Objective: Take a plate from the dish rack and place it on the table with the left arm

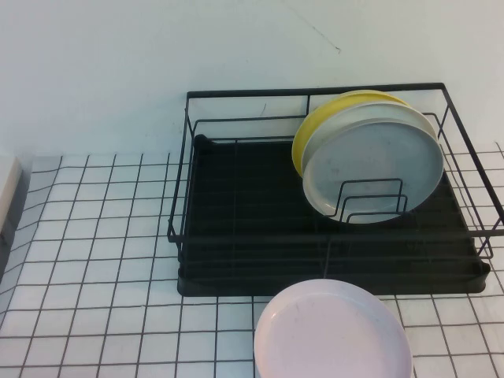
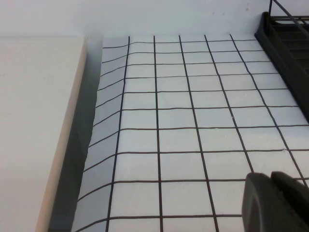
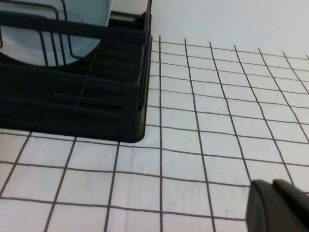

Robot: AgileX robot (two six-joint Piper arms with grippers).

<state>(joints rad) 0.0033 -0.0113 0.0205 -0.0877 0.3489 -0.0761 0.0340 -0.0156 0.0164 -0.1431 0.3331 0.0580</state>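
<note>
Nearest to us, a pale pink plate (image 1: 332, 331) lies at the near edge of the counter (image 1: 94, 260). Behind it, the dish rack (image 1: 236, 197) holds the grey-blue plate (image 1: 374, 169) upright before a yellow plate (image 1: 315, 126). Left gripper (image 2: 277, 203) and right gripper (image 3: 280, 208) hover over bare counter; both are closed.

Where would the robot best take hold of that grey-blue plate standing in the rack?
Probably at the upper rim of the grey-blue plate, coming down from above: it stands on edge in the dish rack, wires crossing its lower part. The left gripper and right gripper sit low over the table.
</note>
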